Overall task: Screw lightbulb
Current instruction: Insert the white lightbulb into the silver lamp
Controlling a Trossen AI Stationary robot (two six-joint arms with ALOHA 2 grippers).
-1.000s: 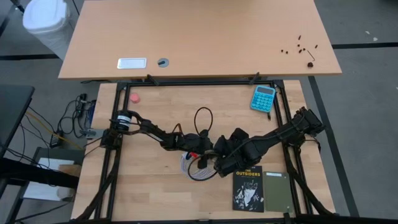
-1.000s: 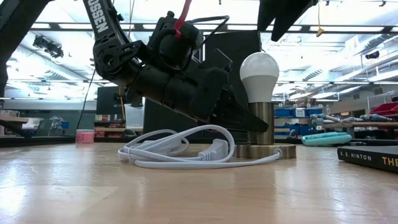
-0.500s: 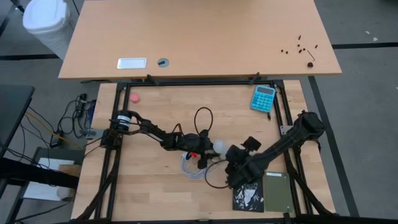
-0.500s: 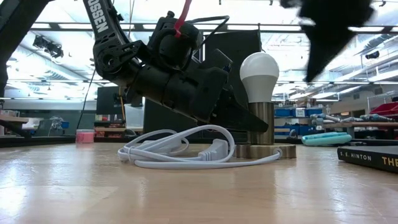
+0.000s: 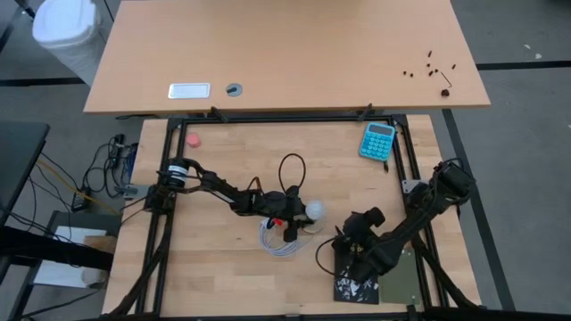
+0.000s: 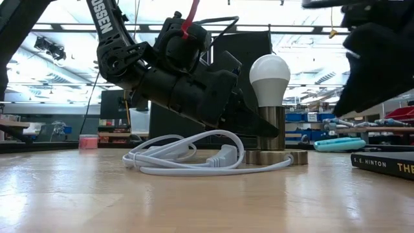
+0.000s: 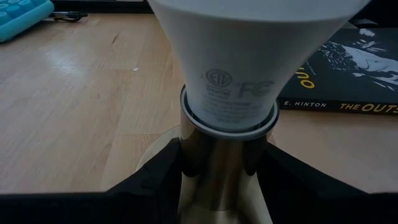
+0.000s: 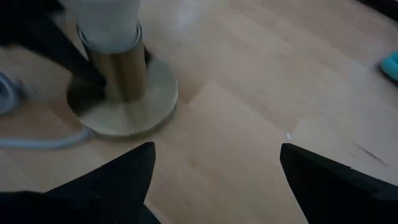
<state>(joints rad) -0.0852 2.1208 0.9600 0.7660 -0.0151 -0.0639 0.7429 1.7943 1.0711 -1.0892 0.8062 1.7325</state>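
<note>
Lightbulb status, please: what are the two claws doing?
Left claw shut on socket stem. Right claw open, off over the book. Lightbulb upright in socket. Nothing blocking.

the lightbulb (image 6: 270, 72) stands upright in the socket (image 6: 272, 154) near the middle of the worktop (image 5: 232, 267), the coiled cable (image 6: 187, 158) just beside it on the left, the book (image 5: 355, 283) nearer the front, the calculator (image 5: 377, 140) far back right.
</note>
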